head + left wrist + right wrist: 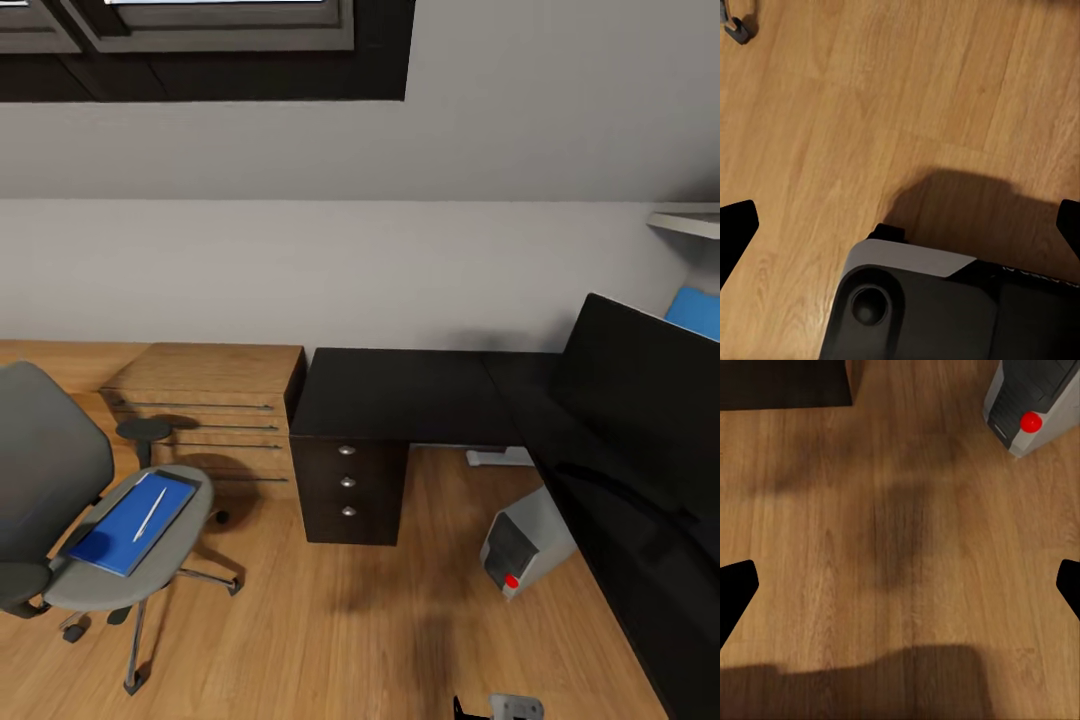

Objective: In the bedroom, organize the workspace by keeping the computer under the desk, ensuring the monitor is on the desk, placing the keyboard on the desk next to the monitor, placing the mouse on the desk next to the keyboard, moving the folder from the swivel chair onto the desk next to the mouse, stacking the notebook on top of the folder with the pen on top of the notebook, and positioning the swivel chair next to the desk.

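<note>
1. Blue folder [133, 522] lies flat on the swivel chair [60, 500] seat, pen [150, 514] on top — long axis diagonal, toward the table [400, 395].
2. Chair sits at the robot's left, so the left arm looks nearer.
3. Computer [525, 545] under the table.
4. Left end effector [900, 225] and right end effector [900, 585] — fingers spread, empty, facing the floor [330, 620].

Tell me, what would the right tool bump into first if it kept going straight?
Most likely the bare wood floor. Its tool points down at it, open, nothing between; the computer sits off to one side.

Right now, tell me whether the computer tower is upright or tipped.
Upright: the computer stands on the floor under the desk edge, red light facing out.
</note>
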